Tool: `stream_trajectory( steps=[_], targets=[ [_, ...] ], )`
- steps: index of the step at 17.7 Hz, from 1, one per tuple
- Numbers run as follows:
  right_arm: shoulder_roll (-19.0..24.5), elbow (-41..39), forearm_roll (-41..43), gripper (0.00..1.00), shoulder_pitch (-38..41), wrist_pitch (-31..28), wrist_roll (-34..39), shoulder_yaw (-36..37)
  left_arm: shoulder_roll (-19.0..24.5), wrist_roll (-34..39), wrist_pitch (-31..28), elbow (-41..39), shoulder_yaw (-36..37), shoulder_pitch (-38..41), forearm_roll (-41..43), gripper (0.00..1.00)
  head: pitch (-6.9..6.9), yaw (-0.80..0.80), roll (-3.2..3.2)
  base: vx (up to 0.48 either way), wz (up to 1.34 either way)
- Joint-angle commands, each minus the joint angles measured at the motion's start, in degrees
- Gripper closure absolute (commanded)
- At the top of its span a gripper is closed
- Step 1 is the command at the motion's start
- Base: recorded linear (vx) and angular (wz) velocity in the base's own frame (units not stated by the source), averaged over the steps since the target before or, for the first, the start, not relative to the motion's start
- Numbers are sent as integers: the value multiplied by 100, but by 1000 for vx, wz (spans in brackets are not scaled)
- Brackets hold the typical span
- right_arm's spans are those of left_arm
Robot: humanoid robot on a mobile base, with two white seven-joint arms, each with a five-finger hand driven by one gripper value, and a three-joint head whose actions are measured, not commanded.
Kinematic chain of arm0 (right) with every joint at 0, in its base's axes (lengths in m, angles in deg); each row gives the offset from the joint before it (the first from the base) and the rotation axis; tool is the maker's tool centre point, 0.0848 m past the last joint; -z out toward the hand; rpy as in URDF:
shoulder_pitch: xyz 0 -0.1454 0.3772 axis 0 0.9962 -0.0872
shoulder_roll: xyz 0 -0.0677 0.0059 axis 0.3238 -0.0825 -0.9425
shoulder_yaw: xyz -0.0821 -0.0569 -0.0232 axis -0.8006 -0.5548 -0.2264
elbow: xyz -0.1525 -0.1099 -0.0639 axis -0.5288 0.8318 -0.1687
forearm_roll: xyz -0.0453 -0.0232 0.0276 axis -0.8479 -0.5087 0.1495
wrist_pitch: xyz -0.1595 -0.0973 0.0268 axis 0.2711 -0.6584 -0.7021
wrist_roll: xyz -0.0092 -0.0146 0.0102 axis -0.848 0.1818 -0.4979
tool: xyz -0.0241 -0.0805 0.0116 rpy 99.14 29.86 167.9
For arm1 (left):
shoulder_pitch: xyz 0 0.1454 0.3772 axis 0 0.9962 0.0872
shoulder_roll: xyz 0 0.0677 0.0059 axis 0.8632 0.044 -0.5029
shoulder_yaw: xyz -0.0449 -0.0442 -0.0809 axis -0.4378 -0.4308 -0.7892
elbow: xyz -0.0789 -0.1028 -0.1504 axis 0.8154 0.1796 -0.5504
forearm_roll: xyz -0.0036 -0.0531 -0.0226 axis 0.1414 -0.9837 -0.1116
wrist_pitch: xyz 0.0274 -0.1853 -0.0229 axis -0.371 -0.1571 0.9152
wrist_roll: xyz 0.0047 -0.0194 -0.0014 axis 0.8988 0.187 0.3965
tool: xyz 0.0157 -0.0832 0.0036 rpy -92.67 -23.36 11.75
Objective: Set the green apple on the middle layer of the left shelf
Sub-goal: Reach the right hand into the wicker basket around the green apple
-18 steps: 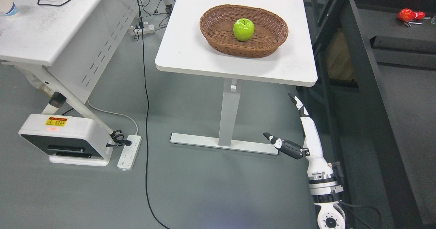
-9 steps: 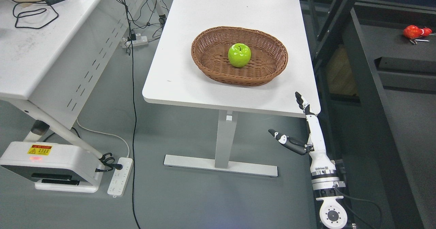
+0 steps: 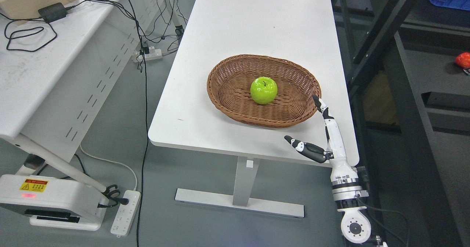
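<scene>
The green apple [image 3: 263, 90] sits in a wicker basket [image 3: 235, 104] on the white surface [image 3: 220, 56]. The right hand [image 3: 323, 140] hovers beside the basket's rim, fingers [image 3: 320, 105] spread, holding nothing. A dark shelf frame [image 3: 382, 26] stands right.

We take this for a lab or workshop: left of the white height-adjustable table [image 3: 235, 30] runs grey flooring with power strips [image 3: 125, 212] and loose cables [image 3: 145, 93], another wired bench [image 3: 33, 74], and dark metal shelving [image 3: 415, 104] right.
</scene>
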Motion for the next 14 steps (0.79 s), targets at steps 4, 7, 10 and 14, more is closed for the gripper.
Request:
stream_trajectory(
  steps=[4,7,10,14],
  targets=[
    [-118,100,-860,0,-887,-244,51,-606,100,1,2,0,0,0,0,0,0,0,0,158,2],
    [-127,398,-1380,0,-1257,-252,304,-791,100,1,2,0,0,0,0,0,0,0,0,119,1],
    [-144,889,-1425,0,-1494,-244,613,-958,100,1,2,0,0,0,0,0,0,0,0,73,2],
    [-144,1505,-1512,0,-1837,-235,648,-1003,100,1,2,0,0,0,0,0,0,0,0,27,-1]
  ],
)
